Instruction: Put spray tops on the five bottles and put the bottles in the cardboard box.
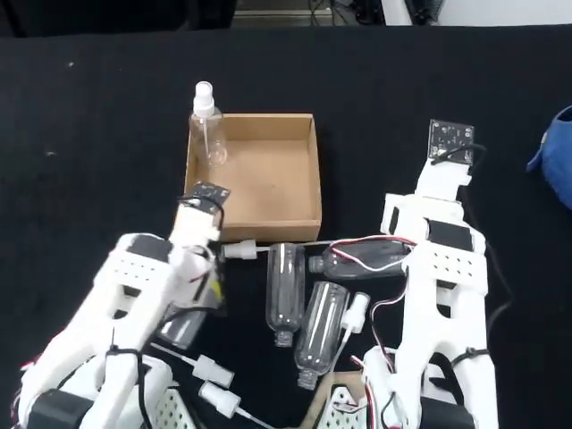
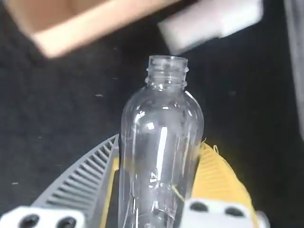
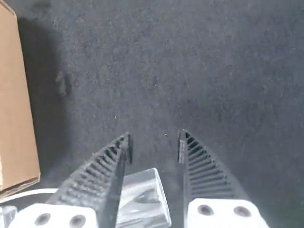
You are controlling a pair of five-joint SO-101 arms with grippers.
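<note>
My left gripper (image 2: 160,140) is shut on a clear uncapped bottle (image 2: 161,156), whose open neck points toward the cardboard box (image 2: 71,19). A white spray top (image 2: 209,23) lies just beyond the neck; it rests in front of the box, spray top (image 1: 238,250). In the high view the held bottle (image 1: 183,317) sits under the left arm. My right gripper (image 3: 154,142) is open above black table, with a clear bottle's base (image 3: 142,199) beneath the roots of its fingers. One capped bottle (image 1: 206,125) stands in the box (image 1: 308,174). Three uncapped bottles (image 1: 286,290) (image 1: 322,331) (image 1: 357,257) lie before the box.
Loose spray tops lie near the front: one (image 1: 354,313) beside the bottles and two (image 1: 211,366) (image 1: 220,398) by the left arm's base. A blue object (image 1: 556,165) sits at the right edge. The box's side (image 3: 14,104) is close to the right gripper.
</note>
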